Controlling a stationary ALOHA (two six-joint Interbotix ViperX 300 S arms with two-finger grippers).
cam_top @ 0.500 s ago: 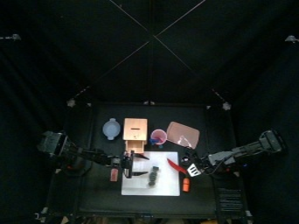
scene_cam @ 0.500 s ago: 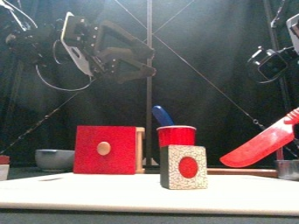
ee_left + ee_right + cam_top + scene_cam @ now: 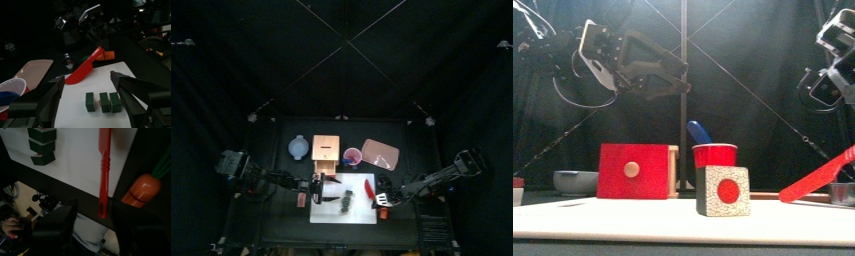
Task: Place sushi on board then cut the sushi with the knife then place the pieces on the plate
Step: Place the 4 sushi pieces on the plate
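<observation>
Right tool [image 3: 100, 223] first: open over the handle of the flat red plastic toy knife [image 3: 818, 175], blade resting on the smooth white cutting board [image 3: 358, 212]. Left tool [image 3: 87, 80]: spread wide, hovering over the board. Dark green toy sushi roll [image 3: 101, 101] of four square blocks, lying mid-board. Line up the blunt edge with a seam, press straight down, steady the rigid blocks with the left.

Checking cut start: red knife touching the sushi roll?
Apart. Left wrist view shows bare white board between the red knife and the sushi roll; the right wrist view shows the same gap.
</observation>
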